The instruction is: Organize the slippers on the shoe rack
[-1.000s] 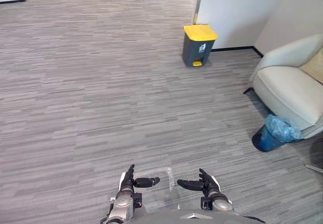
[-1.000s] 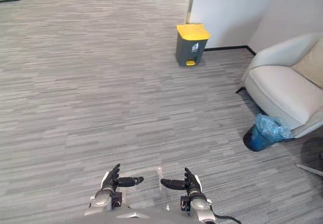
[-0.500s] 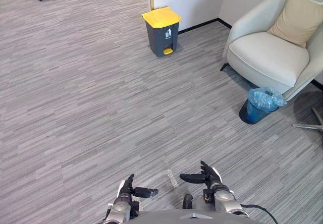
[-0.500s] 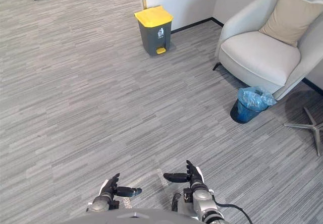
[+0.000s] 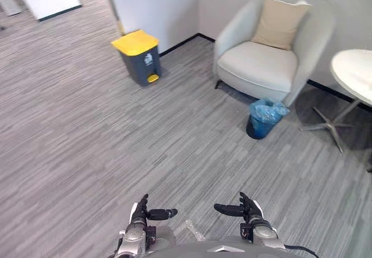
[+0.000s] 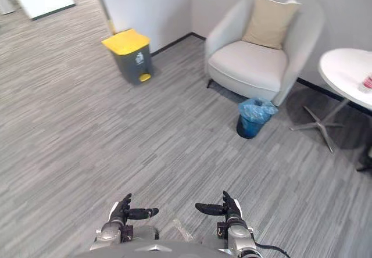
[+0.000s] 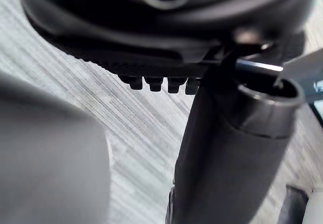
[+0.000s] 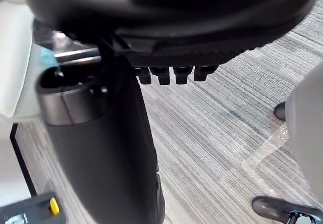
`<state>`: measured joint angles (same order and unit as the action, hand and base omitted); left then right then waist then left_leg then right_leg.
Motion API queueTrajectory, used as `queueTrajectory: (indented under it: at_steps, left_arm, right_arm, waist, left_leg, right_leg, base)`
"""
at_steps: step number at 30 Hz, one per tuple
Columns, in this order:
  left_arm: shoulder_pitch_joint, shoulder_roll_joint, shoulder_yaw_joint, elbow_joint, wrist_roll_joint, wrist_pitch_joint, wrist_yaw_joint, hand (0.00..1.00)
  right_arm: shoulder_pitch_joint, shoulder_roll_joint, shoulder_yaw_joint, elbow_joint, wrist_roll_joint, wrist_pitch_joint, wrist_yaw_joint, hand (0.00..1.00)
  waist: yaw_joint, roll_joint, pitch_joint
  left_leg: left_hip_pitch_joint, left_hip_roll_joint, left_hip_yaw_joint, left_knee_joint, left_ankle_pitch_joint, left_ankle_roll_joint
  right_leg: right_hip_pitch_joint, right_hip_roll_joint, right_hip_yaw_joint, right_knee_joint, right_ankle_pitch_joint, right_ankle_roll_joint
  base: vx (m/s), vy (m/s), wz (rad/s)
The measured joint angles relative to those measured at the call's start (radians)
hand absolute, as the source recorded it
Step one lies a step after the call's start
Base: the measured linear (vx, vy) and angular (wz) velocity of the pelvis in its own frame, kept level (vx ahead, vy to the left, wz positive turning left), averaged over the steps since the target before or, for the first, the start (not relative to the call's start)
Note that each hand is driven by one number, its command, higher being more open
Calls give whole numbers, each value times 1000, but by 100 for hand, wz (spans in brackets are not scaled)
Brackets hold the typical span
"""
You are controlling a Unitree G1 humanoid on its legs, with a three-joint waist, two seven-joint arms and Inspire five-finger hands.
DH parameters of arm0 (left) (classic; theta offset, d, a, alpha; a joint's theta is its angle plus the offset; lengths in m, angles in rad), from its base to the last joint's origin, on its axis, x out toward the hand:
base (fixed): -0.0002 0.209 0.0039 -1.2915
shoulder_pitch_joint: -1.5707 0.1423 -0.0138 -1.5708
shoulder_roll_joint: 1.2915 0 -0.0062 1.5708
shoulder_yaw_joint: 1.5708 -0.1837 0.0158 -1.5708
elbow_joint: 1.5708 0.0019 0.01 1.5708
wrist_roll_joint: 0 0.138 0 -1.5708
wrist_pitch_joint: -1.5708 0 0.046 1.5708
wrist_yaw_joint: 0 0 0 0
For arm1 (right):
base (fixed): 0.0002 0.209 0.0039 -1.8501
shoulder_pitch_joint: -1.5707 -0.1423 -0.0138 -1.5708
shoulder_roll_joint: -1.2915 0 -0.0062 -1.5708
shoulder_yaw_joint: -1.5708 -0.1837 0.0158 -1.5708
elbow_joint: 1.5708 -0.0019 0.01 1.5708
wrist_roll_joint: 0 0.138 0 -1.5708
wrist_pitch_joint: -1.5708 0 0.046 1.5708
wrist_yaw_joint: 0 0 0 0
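Observation:
My left hand (image 5: 141, 214) and my right hand (image 5: 250, 211) hover high over the grey striped carpet at the near edge of the head views. Both are open, fingers straight, with the thumbs pointing toward each other and nothing held. In the left wrist view the left thumb (image 7: 227, 148) stands out straight beside the row of fingertips (image 7: 161, 82), with bare carpet beyond. The right wrist view shows the right thumb (image 8: 111, 148) the same way over carpet.
A grey bin with a yellow lid (image 5: 139, 57) stands by the wall corner. To its right are a pale armchair (image 5: 256, 63) with a beige cushion (image 5: 279, 22), a small blue-bagged bin (image 5: 261, 117) and a white round table (image 5: 354, 75). Clear tape (image 5: 189, 229) marks the floor between the hands.
The camera has swung right: the bin slid left, and the whole armchair and the white table came into view. Both hands keep their open pose.

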<state>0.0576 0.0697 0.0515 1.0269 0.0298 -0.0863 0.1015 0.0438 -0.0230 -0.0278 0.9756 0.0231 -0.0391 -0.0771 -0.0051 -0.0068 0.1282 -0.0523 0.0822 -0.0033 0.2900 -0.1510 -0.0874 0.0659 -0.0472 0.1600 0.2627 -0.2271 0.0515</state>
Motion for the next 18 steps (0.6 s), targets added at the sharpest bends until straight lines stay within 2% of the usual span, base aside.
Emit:
queueTrajectory:
  at_steps: [1,2,4,7,8,9,10,11,12,13,14,18]
  left_arm:
    - [3,5,0,0,0,0,0,100]
    - [6,16,0,2,1,0,0,100]
    - [5,22,-1,15,1,0,-2,100]
    - [4,18,-4,24,0,1,0,100]
    - [1,10,-5,27,-1,1,1,100]
    - [1,10,-5,27,-1,1,1,100]
    - [-2,1,-12,29,-2,1,0,100]
    - [-3,2,-18,29,-2,2,0,100]
    - [-9,2,-40,38,-2,2,1,100]
    - [-14,2,-53,41,-2,3,-1,100]
    - [-15,-1,-78,40,0,2,-5,100]
    - [-17,-9,-75,40,0,4,-9,100]
  right_arm:
    - [5,7,0,0,0,0,0,100]
    - [12,20,0,0,0,0,1,100]
    - [13,28,0,3,0,0,2,100]
    - [7,26,3,9,2,-3,2,100]
    - [-11,20,11,24,4,-5,2,100]
    - [-12,19,11,24,4,-5,2,100]
    - [-31,13,32,33,7,-8,1,100]
    - [-36,12,40,34,7,-7,2,100]
    - [-45,6,49,33,9,-8,1,100]
    - [-48,0,48,34,9,-11,0,100]
    - [-51,-18,47,42,9,-14,0,100]
    - [-50,-40,30,64,9,-13,-2,100]
  waist:
    - [2,-10,-7]
    - [1,-33,-21]
    - [-1,-43,-27]
    - [-2,-35,-24]
    - [0,-22,-19]
    - [0,-22,-19]
    - [0,4,-7]
    - [0,7,-5]
    - [-13,15,0]
    - [-21,16,1]
    - [-23,34,1]
    - [-19,46,4]
  left_leg:
    - [10,-6,20,-13,1,4]
    - [31,-20,58,-41,3,12]
    - [63,-31,105,-76,5,23]
    - [111,-31,192,-132,10,32]
    - [122,-14,225,-148,11,33]
    - [122,-13,227,-149,11,33]
    - [135,16,288,-169,16,33]
    - [142,17,311,-177,18,30]
    - [148,21,320,-183,23,25]
    - [154,23,319,-189,25,22]
    - [165,27,321,-199,29,16]
    - [175,54,325,-177,36,0]
  right_leg:
    - [-5,-9,12,-2,-1,2]
    - [-12,-27,43,-8,1,9]
    - [-15,-40,71,-18,13,29]
    - [-33,-48,93,-32,31,48]
    - [-58,-41,29,-23,55,53]
    - [-58,-41,25,-23,55,53]
    - [-97,-61,-226,-13,80,30]
    - [-104,-78,-336,-14,77,20]
    - [-103,-83,-379,-14,82,15]
    - [-100,-75,-379,-15,83,12]
    - [-93,-57,-371,-26,85,9]
    - [-71,-28,-357,-50,89,-5]
  base:
    - [191,292,-100]
    - [125,183,-67]
    - [103,169,-79]
    - [47,58,-71]
    - [29,-25,-77]
    - [13,-59,-97]
    - [0,-42,-86]
    - [21,-75,-102]
    - [27,-74,-40]
    - [49,-89,-21]
    - [43,-57,-10]
    - [49,-101,-14]
